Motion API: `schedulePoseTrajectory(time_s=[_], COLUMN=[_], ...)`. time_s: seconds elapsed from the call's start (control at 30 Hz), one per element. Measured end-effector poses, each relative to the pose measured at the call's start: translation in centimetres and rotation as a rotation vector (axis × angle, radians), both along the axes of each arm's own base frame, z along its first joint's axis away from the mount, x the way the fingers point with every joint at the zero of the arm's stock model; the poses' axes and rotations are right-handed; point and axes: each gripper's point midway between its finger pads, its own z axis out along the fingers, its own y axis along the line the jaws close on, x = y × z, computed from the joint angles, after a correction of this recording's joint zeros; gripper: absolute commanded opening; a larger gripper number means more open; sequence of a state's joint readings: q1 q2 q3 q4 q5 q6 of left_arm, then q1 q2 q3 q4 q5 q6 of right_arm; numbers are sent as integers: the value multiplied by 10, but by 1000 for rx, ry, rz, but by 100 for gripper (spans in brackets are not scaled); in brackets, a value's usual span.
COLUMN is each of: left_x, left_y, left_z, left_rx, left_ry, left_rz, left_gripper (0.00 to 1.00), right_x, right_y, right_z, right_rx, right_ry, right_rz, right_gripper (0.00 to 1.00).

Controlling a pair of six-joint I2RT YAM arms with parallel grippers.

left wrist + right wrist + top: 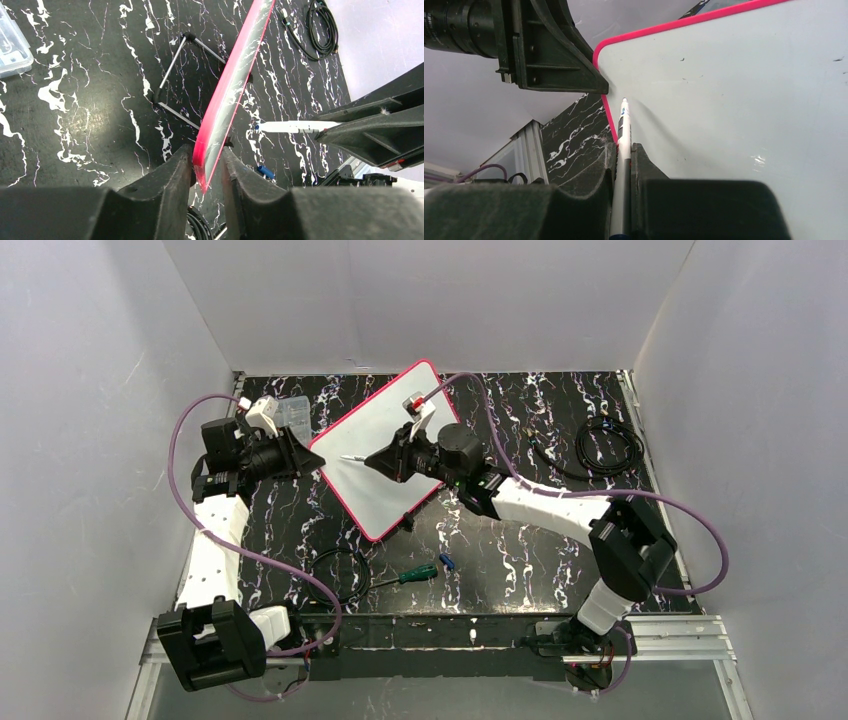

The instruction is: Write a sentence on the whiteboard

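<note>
The whiteboard (370,490), white with a pink-red frame, stands tilted at the table's middle. My left gripper (300,452) is shut on its left corner; the left wrist view shows the board's edge (235,85) between my left gripper's (207,170) jaws. My right gripper (378,460) is shut on a white marker (352,457) and points it left over the board. In the right wrist view the marker (625,130) sits in my right gripper (624,150), its tip close to the board (734,100) near the top left corner. No sentence shows on the board.
A clear compartment box (290,412) lies behind the left gripper. A coiled black cable (608,445) lies at the back right. A green-handled screwdriver (415,574), a blue cap (447,562) and a black cable loop (340,575) lie at the front. A wire stand (185,75) props the board.
</note>
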State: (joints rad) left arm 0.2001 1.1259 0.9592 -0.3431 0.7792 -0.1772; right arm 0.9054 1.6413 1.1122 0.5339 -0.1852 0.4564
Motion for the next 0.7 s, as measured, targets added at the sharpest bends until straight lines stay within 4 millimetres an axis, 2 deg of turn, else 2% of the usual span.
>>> schedulePoseTrajectory(time_s=[0.17, 0.33, 0.7], left_x=[1, 1, 0], left_y=[0, -1, -1], left_z=[-1, -1, -1], left_rx=[1, -3, 6], left_ry=[0, 0, -16], left_rz=[0, -10, -28], left_gripper=[11, 0, 0], right_x=[5, 9, 11], right_y=[4, 8, 9], right_z=[5, -5, -8], right_rx=[15, 2, 1], right_ry=[-12, -2, -2], right_rz=[-7, -14, -24], right_gripper=[1, 1, 1])
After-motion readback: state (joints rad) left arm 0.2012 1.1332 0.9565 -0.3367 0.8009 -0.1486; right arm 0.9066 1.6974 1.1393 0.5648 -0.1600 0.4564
